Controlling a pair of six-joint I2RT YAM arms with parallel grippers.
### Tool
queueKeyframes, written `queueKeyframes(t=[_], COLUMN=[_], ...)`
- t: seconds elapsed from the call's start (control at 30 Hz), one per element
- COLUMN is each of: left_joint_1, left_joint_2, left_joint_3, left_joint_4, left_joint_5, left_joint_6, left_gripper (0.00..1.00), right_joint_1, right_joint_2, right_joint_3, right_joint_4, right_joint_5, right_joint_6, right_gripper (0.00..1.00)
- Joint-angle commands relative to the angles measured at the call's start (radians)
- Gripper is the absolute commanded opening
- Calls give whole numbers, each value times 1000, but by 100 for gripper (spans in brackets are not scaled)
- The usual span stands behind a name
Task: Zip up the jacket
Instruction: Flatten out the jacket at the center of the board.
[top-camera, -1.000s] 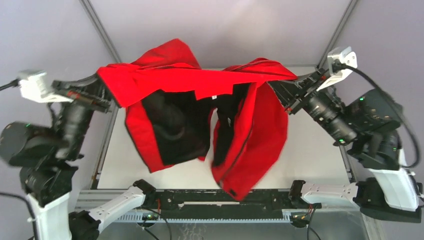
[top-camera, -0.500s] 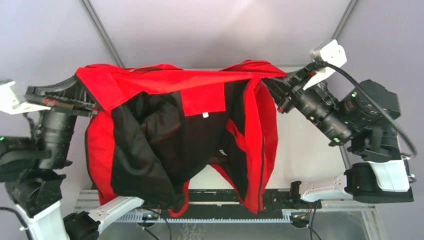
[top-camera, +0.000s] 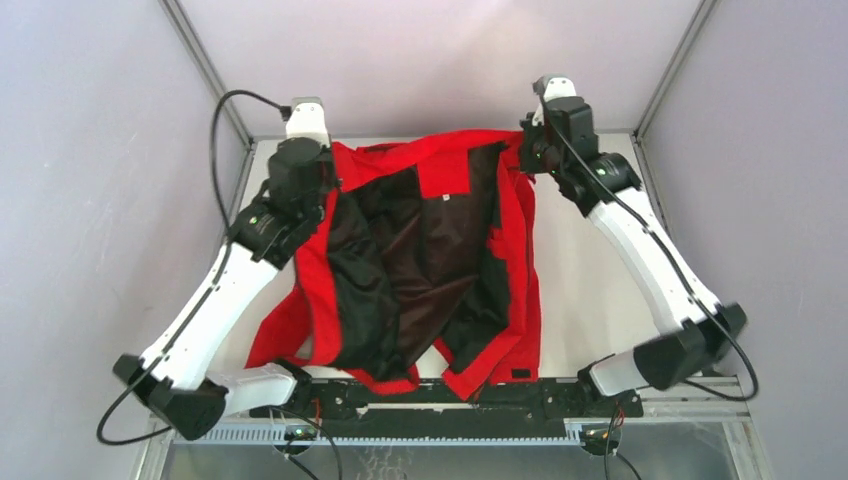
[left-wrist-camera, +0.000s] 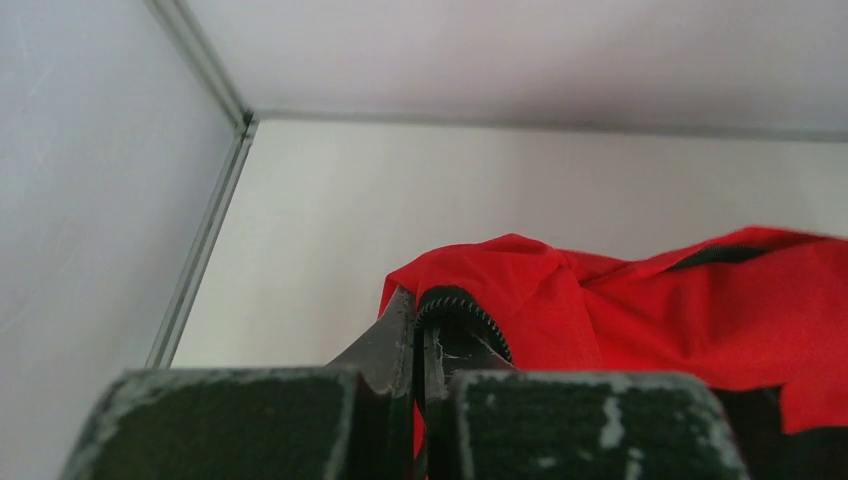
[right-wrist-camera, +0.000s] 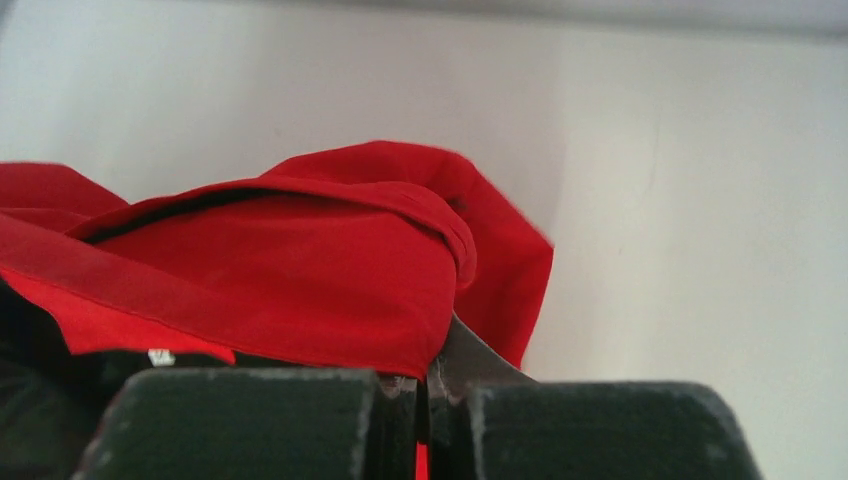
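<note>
Pinching the jacket (top-camera: 512, 262) wrist-side, unseen overhead: left end effector (left-wrist-camera: 416, 325), right end effector (right-wrist-camera: 432, 376).

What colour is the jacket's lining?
The lining is black, the jacket shell red; top external view shows it best.

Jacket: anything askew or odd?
Yes. The jacket hangs open, black lining up, spread crookedly toward the left, its hem reaching the base rail. The left gripper and right gripper are shut on its far corners.

Jacket (top-camera: 425, 255) held above table (top-camera: 600, 285), btwn L tool (left-wrist-camera: 420, 306), R tool (right-wrist-camera: 432, 372)
</note>
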Motion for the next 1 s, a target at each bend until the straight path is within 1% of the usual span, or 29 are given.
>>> queueKeyframes(t=[0.0, 0.07, 0.13, 0.3, 0.37, 0.43, 0.5, 0.57, 0.6, 0.63, 0.67, 0.7, 0.73, 0.77, 0.8, 0.83, 0.87, 0.97], left_joint_1=[53, 75, 95, 124, 129, 132, 141, 156, 165, 170, 172, 173, 173, 173, 173, 173, 173, 173], left_joint_2=[46, 88, 136, 305, 384, 475, 602, 718, 774, 821, 857, 876, 880, 871, 853, 823, 787, 666], left_joint_3=[8, 19, 56, 256, 353, 500, 643, 794, 868, 922, 957, 962, 939, 904, 862, 815, 762, 629], left_joint_4=[56, 55, 51, 2, -25, -65, -113, -183, -222, -253, -270, -269, -259, -244, -227, -206, -178, -130], left_joint_5=[-118, -115, -105, -97, -97, -99, -90, -60, -34, -11, 3, 19, 40, 62, 76, 97, 122, 167], left_joint_6=[-56, -81, -91, -58, -37, -23, -18, -38, -49, -57, -62, -65, -68, -75, -85, -95, -101, -131], left_gripper=[0, 0, 0, 0, 0, 0, 0, 0, 0, 1, 11, 23, 34, 44, 55, 62, 67, 69], right_joint_1=[-64, -68, -69, -57, -46, -37, -32, -32, -35, -37, -43, -46, -52, -59, -67, -74, -81, -95], right_joint_2=[76, 130, 210, 412, 496, 581, 675, 767, 804, 830, 833, 825, 810, 786, 759, 730, 694, 535], right_joint_3=[-12, 25, 101, 392, 519, 642, 763, 862, 900, 901, 880, 840, 794, 742, 697, 650, 589, 424], right_joint_4=[119, 131, 119, 33, 9, 0, -5, -3, -3, 4, 22, 41, 65, 86, 103, 114, 123, 169], right_joint_5=[-177, -187, -221, -257, -253, -250, -253, -290, -306, -332, -347, -360, -377, -395, -415, -429, -440, -448], right_joint_6=[104, 109, 117, 140, 148, 166, 185, 200, 211, 217, 226, 228, 229, 229, 228, 229, 228, 219], right_gripper=[0, 0, 0, 0, 0, 0, 0, 0, 3, 14, 27, 46, 58, 65, 70, 74, 77, 78])
